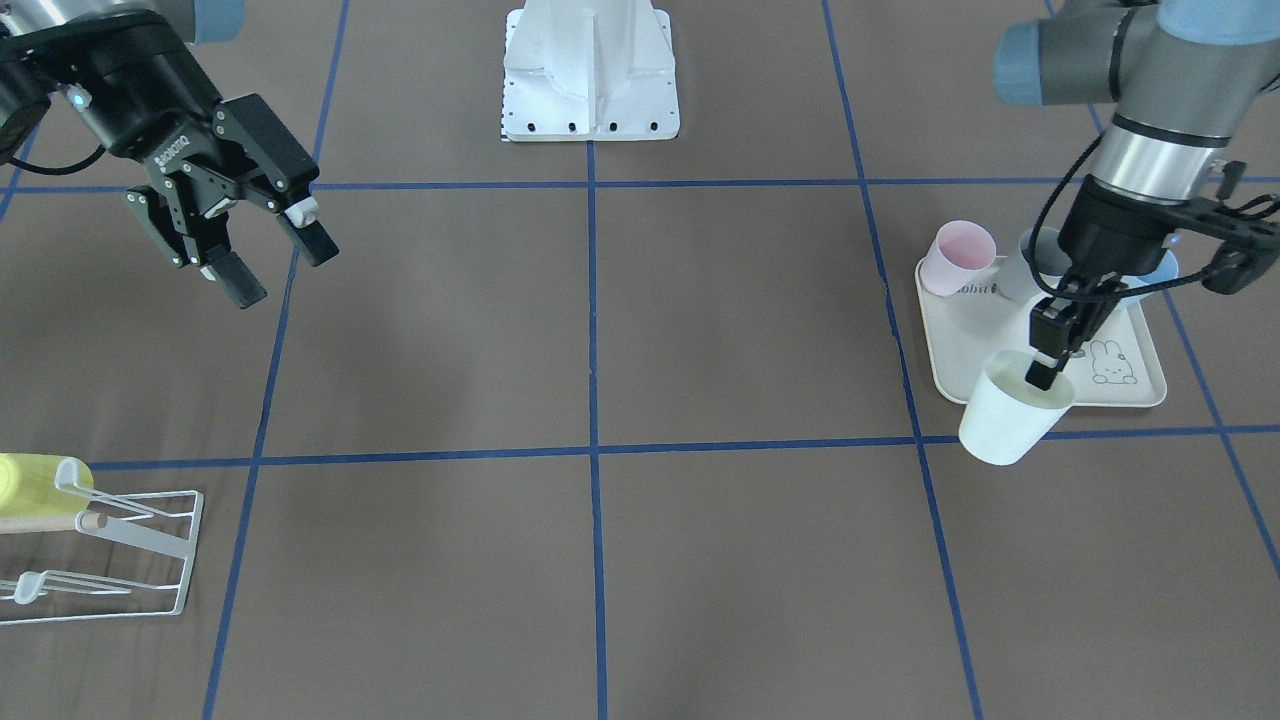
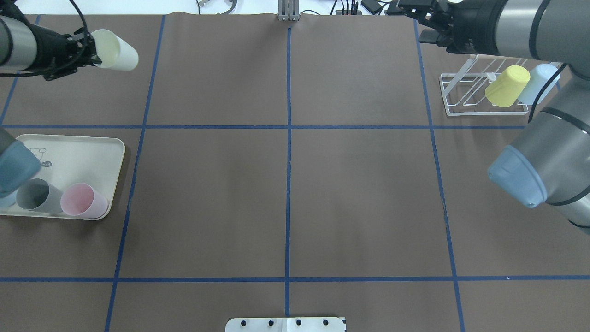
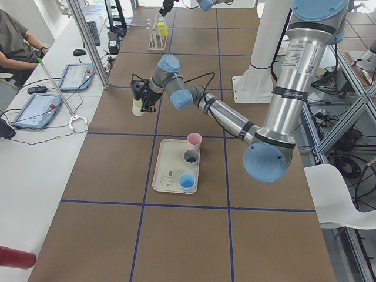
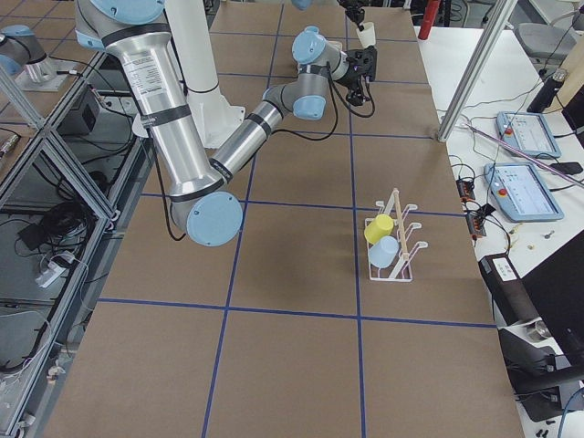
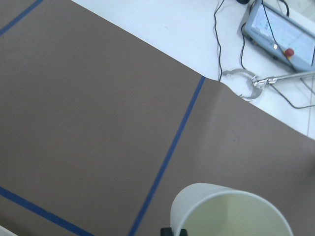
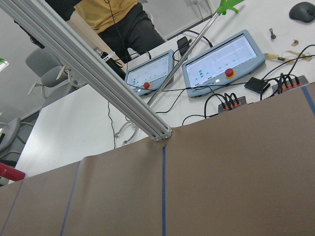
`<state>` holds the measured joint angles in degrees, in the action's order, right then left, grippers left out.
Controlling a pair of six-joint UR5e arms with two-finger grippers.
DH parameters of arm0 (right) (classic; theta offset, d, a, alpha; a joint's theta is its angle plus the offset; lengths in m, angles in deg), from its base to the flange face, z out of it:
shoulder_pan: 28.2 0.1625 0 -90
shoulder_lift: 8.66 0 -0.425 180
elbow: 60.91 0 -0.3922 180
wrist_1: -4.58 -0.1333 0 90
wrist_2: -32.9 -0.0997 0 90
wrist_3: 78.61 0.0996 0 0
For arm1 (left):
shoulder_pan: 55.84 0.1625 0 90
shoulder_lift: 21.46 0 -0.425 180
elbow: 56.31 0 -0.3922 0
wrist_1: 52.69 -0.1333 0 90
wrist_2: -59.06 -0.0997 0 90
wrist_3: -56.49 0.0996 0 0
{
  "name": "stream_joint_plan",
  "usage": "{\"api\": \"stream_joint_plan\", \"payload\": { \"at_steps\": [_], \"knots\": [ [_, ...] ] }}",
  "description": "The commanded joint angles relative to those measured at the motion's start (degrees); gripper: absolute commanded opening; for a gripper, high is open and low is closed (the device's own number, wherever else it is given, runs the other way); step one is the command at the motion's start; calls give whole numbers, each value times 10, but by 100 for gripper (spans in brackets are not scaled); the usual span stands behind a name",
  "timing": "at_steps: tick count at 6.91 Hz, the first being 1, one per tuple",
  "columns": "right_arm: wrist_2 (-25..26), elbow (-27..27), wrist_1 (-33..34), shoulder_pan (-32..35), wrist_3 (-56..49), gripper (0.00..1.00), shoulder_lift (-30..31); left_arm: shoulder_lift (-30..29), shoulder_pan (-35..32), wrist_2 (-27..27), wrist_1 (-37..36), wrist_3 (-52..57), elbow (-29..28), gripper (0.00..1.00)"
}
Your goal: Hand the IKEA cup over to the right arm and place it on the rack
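**Asker:** Where is the white cup (image 2: 115,50)?

**Me:** In my left hand (image 1: 1048,362). Reading the overhead view as a clock face, it sits at about ten o'clock. It is tilted, with its mouth toward my wrist and its base toward three o'clock. I pinch the rim, with one finger inside the mouth.

**Asker:** How does that arm lie?

**Me:** It is bent sharply at the raised elbow, with the wrist bent. The cup appears to be off the surface (image 2: 286,203), on the twelve o'clock side of the tray (image 2: 73,152), which lies at nine o'clock. A pink cup (image 2: 83,200) and a grey cup (image 2: 37,196) stand on the tray.

**Asker:** And the other hand?

**Me:** My right hand (image 1: 280,268) has its fingers spread wide with nothing between them. It is raised above the surface on the rack's half, well apart from the white cup. The rack (image 2: 456,94) is at two o'clock and carries a yellow cup (image 2: 507,85) and a pale blue cup (image 2: 537,83).
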<state>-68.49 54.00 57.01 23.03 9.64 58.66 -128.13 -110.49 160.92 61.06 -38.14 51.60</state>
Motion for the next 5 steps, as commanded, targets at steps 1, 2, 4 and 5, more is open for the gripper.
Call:
{"api": "stream_joint_plan", "payload": {
  "at_steps": [1, 2, 4, 5],
  "knots": [
    [88, -26, -114, -65, 123, 100, -18, -31, 86, -98, 61, -229, -1, 0],
    [118, -45, -190, -85, 171, 100, -16, -29, 98, -105, 169, -311, -8, 0],
    [124, -47, -258, -104, 212, 100, -10, -30, 98, -108, 310, -432, -11, 0],
    [124, -48, -288, -110, 226, 100, -10, -30, 102, -108, 387, -497, -11, 0]
  ]
}}
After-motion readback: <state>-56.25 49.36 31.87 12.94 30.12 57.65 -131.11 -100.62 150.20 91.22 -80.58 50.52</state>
